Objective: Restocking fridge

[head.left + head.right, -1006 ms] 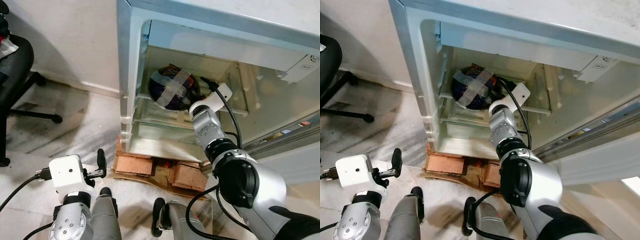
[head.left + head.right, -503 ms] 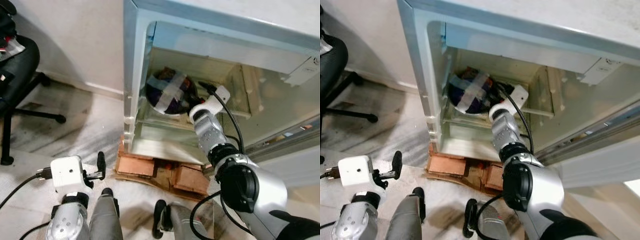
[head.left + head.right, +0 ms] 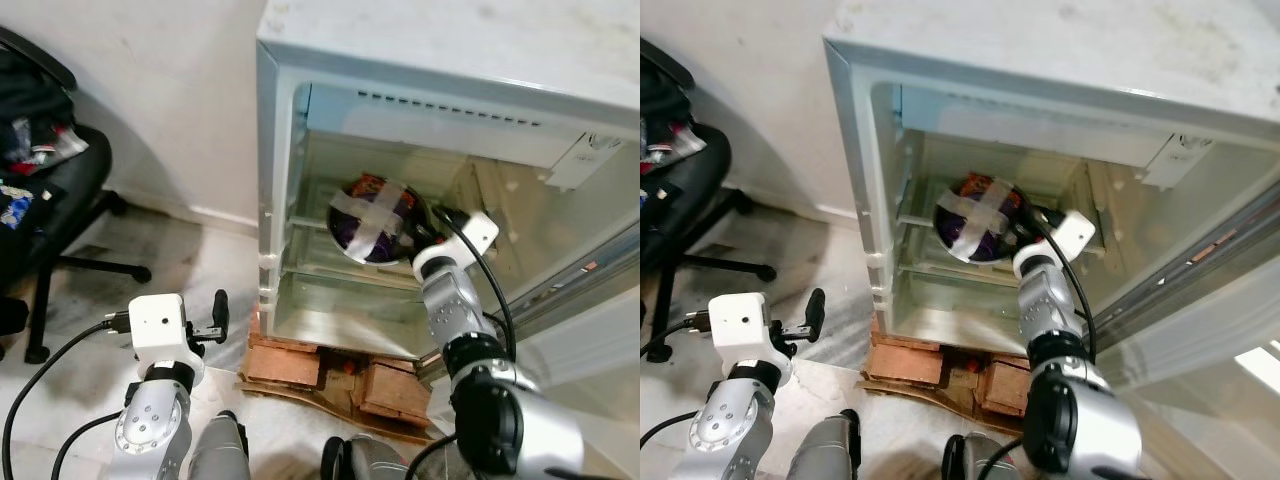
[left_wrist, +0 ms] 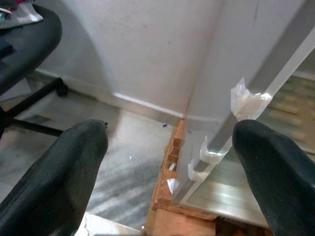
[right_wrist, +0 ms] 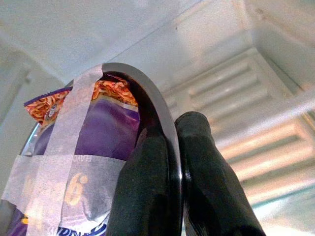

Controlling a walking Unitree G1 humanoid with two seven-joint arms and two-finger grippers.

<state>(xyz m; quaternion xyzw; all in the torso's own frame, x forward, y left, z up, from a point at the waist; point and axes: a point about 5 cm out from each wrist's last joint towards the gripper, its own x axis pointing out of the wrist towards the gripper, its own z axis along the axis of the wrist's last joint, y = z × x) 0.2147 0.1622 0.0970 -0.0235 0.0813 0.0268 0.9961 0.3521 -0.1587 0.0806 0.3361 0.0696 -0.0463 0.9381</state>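
Observation:
A shiny steel bowl [image 3: 378, 218] with a purple noodle packet taped under crossed strips of tape is inside the open fridge [image 3: 280, 190], above its glass shelf [image 3: 312, 226]. It is tilted, with its taped top facing out. My right gripper [image 5: 170, 130] reaches into the fridge and is shut on the bowl's rim [image 5: 147, 93], one finger on each side. My left gripper [image 4: 170, 130] stands open and holds nothing, low beside the fridge's left outer corner, over the floor.
The fridge rests on bricks [image 3: 290, 364] and cardboard. Its open door [image 3: 590, 290] stands at the right. A black office chair [image 3: 50, 200] with clutter on it sits at the left by the white wall. Marble floor lies between the chair and the fridge.
The whole view has shifted, showing more of the fridge's top. My right gripper keeps its hold on the bowl inside the fridge. The left arm stays low.

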